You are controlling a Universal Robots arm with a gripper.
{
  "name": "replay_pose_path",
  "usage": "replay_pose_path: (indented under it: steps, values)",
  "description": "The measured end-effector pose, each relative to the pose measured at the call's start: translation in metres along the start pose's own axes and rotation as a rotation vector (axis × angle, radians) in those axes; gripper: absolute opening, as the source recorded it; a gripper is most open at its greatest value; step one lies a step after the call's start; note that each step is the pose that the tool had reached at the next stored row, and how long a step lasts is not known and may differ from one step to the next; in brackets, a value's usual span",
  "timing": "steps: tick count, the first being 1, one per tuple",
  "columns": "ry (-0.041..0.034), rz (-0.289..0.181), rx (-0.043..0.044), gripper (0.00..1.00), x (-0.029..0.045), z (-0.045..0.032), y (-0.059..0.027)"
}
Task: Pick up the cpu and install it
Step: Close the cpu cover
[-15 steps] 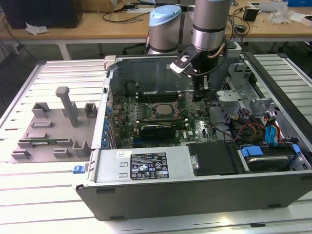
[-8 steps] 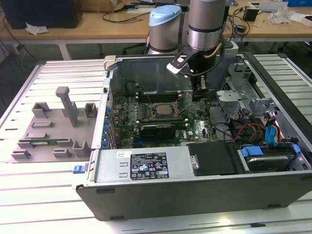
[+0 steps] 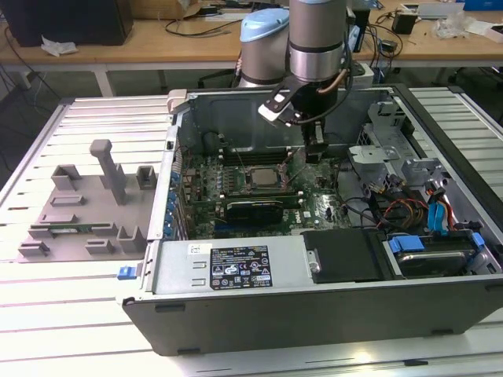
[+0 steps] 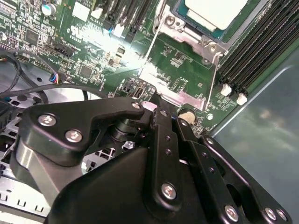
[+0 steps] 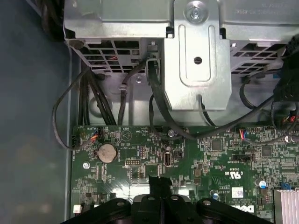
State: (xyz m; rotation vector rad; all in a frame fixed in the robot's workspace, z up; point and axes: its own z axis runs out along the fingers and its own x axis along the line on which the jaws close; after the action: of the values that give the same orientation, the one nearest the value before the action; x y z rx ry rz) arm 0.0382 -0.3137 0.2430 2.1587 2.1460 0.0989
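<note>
The cpu point(image 4: 216, 11), a small square chip with a shiny silver top, lies flat in its socket on the green motherboard point(image 4: 93, 51); in the exterior view the cpu point(image 3: 263, 177) sits mid-board inside the open computer case point(image 3: 236, 271). The socket's metal bracket point(image 4: 174, 95) is swung open away from the chip. My gripper point(image 4: 158, 99) is shut with nothing between its fingers, its tip right at the bracket's free edge; I cannot tell if they touch. In the first wrist view the gripper point(image 5: 160, 181) hovers over the board. In the exterior view the gripper point(image 3: 316, 151) stands to the right of the cpu.
Black memory slots point(image 4: 254, 51) run beside the socket, next to the case wall. A metal drive cage point(image 5: 196, 60) with black cables point(image 5: 93, 98) stands past the board's edge. A grey fixture tray point(image 3: 86, 208) lies outside the case on the exterior view's left.
</note>
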Motion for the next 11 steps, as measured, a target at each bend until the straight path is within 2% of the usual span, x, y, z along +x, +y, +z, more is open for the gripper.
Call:
replay_pose_path:
  steps: [3, 5, 6, 7, 11]
  values:
    - [0.0004, 0.001, -0.0233, 0.11, 0.0003, -0.0010, -0.0093]
    - [0.0003, 0.001, -0.0338, 0.11, 0.0006, -0.0015, -0.0136]
    - [0.0004, 0.001, -0.0466, 0.11, 0.0010, -0.0021, -0.0190]
    - [0.0004, 0.001, -0.0557, 0.11, 0.0013, -0.0026, -0.0228]
    - [0.0005, 0.002, -0.0835, 0.11, 0.0025, -0.0040, -0.0347]
